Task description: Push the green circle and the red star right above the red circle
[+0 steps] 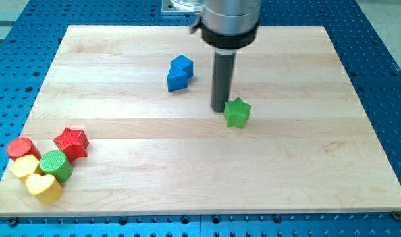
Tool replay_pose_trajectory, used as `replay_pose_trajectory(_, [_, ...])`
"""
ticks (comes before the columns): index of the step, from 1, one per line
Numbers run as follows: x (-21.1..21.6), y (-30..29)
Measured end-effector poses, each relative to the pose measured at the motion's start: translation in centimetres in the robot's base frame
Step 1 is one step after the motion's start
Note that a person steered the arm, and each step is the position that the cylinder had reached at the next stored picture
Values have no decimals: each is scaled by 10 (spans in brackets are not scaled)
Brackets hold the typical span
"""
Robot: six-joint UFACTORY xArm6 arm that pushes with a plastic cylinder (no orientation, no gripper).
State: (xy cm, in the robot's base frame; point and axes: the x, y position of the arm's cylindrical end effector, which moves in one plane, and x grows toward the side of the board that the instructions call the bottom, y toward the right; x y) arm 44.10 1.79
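The green circle (56, 164) sits at the view's lower left, touching the red star (72, 142) on its upper right. The red circle (19, 149) lies at the far left, up and left of the green circle. My tip (218, 108) is near the board's middle, far to the right of these blocks, right beside the left side of a green star (238, 112).
A yellow block (24, 166) and a yellow heart (43, 187) crowd the red circle and green circle at the lower left corner. A blue block (180, 72) lies up and left of my tip. The wooden board (305, 171) rests on a blue perforated table.
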Motion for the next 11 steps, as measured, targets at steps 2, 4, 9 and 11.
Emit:
replay_pose_trajectory(2, [96,-118])
replay_pose_trajectory(4, [177,-170])
replay_pose_trajectory(9, [139,-232])
replay_pose_trajectory(11, [82,-232])
